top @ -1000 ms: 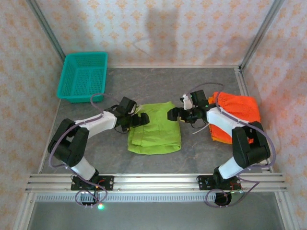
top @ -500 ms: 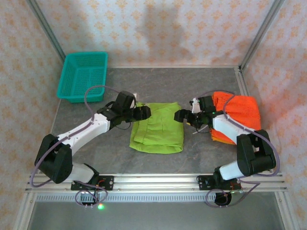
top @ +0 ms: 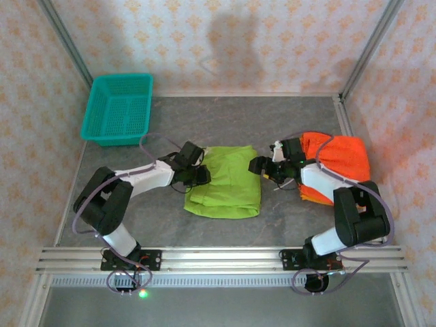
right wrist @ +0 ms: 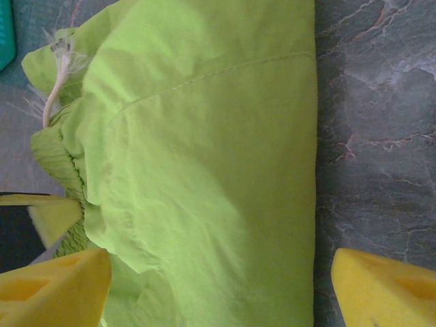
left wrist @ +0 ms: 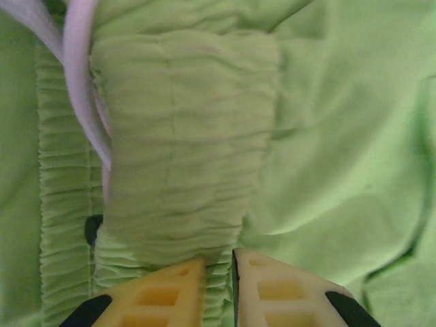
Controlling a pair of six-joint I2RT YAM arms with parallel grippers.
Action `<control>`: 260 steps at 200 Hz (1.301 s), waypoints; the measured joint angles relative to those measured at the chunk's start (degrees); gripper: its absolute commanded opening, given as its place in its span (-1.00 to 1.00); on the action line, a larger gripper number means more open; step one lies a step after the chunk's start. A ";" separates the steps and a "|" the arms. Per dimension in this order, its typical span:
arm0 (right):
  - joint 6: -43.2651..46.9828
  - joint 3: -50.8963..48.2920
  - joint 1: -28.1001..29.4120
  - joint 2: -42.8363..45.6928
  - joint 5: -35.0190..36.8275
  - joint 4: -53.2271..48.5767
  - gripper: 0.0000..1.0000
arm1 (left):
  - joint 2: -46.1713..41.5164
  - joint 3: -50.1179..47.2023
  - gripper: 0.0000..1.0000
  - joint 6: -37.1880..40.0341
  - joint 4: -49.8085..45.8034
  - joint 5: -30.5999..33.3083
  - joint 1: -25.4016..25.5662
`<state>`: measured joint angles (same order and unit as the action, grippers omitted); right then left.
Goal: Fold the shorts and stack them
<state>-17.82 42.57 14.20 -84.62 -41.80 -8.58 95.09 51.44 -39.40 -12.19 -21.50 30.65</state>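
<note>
The lime green shorts (top: 228, 185) lie near the middle of the desk (top: 286, 122), already drawn into a rough rectangle that looks partly folded, with one arm at each side. The left claw (left wrist: 218, 289) has its two pads almost together on the gathered waistband (left wrist: 184, 136), so it appears to be pinching that ruffled fabric at the shorts' left edge; from above, this claw (top: 201, 176) sits right on that edge. The right claw (right wrist: 218, 286) stands wide open, its pads well apart with the smooth green cloth (right wrist: 204, 150) between them and bare desk (right wrist: 375, 136) beside the right pad; it grips nothing. Seen from above, this claw (top: 259, 165) rests at the upper right corner of the green pair. The orange shorts (top: 344, 158) lie in a bright heap at the right side of the desk, partly under the right arm. They seem folded and set aside, though how many layers are there cannot be told. The teal basket (top: 117, 107) stands well apart at the far left. By this look, the orange pieces are done, the green pair is mid-fold, and finishing that fold and placing it on the orange pile remain.
</note>
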 measured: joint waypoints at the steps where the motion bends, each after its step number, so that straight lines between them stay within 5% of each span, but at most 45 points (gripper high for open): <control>1: 0.02 0.00 0.00 -0.04 0.00 0.02 0.64 | 0.07 -0.07 -0.70 -0.07 0.11 0.02 0.00; 260: -2.19 0.81 0.17 -7.91 -4.55 5.55 0.34 | 0.61 -2.80 -0.73 -2.36 7.54 0.90 0.11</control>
<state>-20.01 43.38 14.37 -92.53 -46.35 -3.03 95.70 48.64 -41.76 -4.64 -20.60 30.76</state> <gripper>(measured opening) 0.673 0.139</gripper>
